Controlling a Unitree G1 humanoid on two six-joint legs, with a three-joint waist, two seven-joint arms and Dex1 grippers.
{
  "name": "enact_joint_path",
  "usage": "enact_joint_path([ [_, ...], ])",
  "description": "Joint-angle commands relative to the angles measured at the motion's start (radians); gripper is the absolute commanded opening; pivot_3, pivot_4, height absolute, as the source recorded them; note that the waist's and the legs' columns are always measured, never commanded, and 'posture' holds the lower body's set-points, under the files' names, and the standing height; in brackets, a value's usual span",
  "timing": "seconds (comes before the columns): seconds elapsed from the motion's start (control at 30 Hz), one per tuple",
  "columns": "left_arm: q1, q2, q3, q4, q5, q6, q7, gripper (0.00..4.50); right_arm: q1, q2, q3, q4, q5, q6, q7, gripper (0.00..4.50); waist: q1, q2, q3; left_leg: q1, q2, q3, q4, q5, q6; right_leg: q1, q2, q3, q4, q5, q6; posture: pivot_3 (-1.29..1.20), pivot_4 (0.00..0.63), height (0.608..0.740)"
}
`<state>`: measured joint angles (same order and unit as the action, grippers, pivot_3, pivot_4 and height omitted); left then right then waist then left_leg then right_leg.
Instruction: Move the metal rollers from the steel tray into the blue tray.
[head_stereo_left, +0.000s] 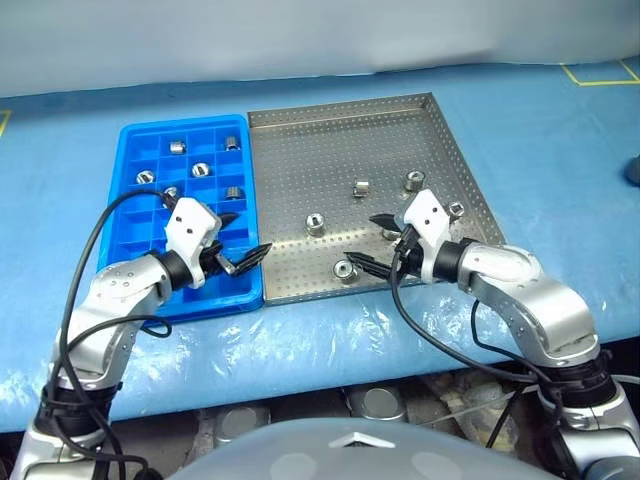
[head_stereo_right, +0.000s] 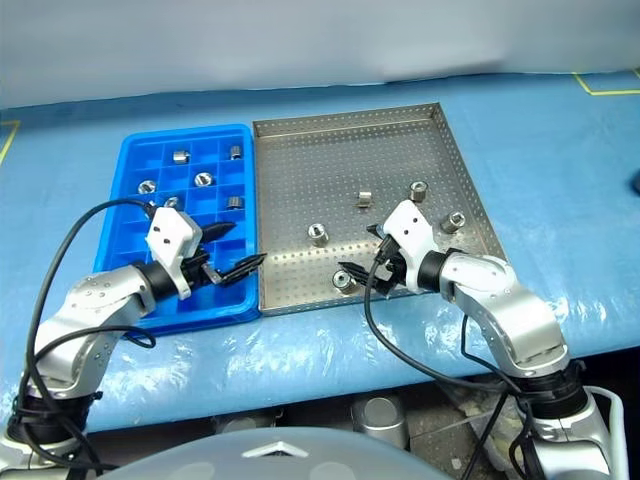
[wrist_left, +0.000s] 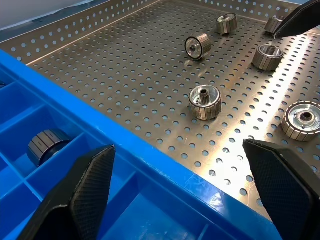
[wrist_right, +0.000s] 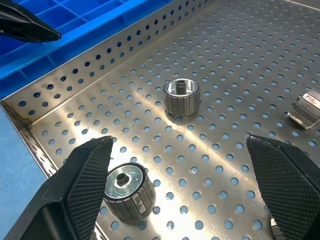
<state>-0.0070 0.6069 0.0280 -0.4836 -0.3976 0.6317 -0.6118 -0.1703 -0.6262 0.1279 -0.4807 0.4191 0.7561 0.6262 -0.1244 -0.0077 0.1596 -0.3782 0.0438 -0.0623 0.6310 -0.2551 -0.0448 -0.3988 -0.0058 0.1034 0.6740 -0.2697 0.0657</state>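
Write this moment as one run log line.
left gripper: open, over blue tray | right gripper: open, over steel tray | metal rollers: both trays

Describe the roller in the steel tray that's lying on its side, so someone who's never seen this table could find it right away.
Find the steel tray, the big perforated square to the right of the blue tray. Near its middle, toward the far side, sits one metal roller. Unlike the other rollers there, which stand upright with the hole facing up, this one is tipped over on its side.
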Motion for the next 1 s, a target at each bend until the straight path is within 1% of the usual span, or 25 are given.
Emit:
enact_joint_path([
  [0.03, 0.009, 0.024, 0.025, -0.049, -0.001, 0.001, -0.003, 4.46, 0.002, -0.013, -0.027, -0.035, -0.014, -0.011, -0.009, 4.50, 0.000, 0.000, 0.000, 0.000, 0.000, 0.000, 0.000, 0.000, 0.000, 0.000, 0.000, 0.000, 0.000, 0.000, 0.000, -0.11, 0.150, 0.740],
  [0.3, 0.021, 0.053, 0.057, -0.059, -0.022, 0.002, -0.013, 4.46, 0.022, -0.026, -0.050, -0.029, -0.033, -0.025, -0.012, 4.50, 0.003, 0.000, 0.000, 0.000, 0.000, 0.000, 0.000, 0.000, 0.000, 0.000, 0.000, 0.000, 0.000, 0.000, 0.000, -0.10, 0.150, 0.740],
  [1.0, 0.035, 0.050, 0.070, -0.061, -0.026, -0.002, -0.004, 4.46, 0.036, -0.018, -0.068, -0.035, -0.053, -0.031, -0.026, 4.50, 0.003, 0.000, 0.000, 0.000, 0.000, 0.000, 0.000, 0.000, 0.000, 0.000, 0.000, 0.000, 0.000, 0.000, 0.000, -0.10, 0.150, 0.740],
])
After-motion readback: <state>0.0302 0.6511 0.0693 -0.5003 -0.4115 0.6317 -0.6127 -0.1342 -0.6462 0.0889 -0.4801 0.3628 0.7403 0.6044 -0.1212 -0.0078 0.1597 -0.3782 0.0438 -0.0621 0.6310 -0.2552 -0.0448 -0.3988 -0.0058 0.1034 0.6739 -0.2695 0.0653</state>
